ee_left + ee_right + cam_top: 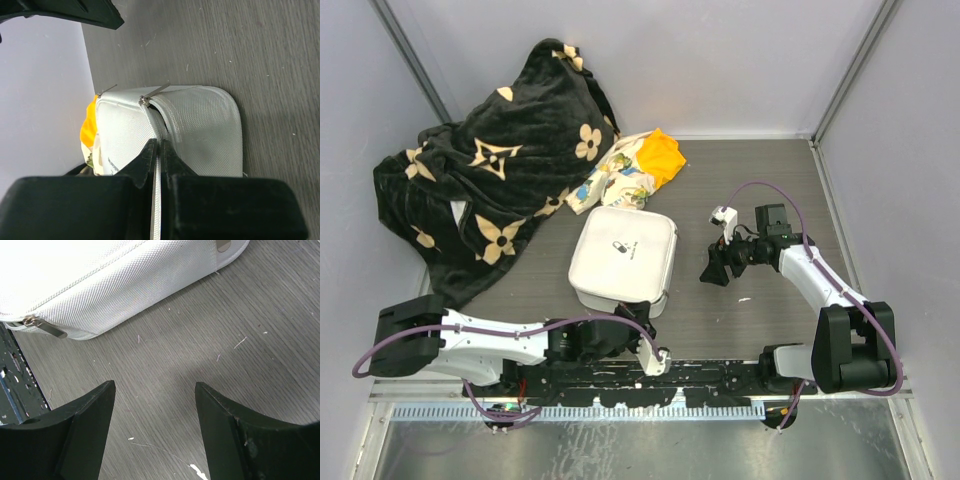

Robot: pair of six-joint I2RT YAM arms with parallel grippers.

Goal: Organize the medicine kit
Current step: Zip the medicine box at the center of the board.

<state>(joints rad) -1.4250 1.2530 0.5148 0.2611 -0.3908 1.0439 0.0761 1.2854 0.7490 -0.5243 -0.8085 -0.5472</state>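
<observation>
Medicine kit point(623, 256) seam pinched in L gripper point(160, 149).

Medicine kit point(650, 272) logo point(619, 249) (pill, perhaps) indistinct

Black fleece blanket point(490, 190) with cream flower motifs heaped at far left. Floral-and-orange cloth bundle point(638, 168) touching its right edge, both on grey wood-grain table point(760, 180).
</observation>
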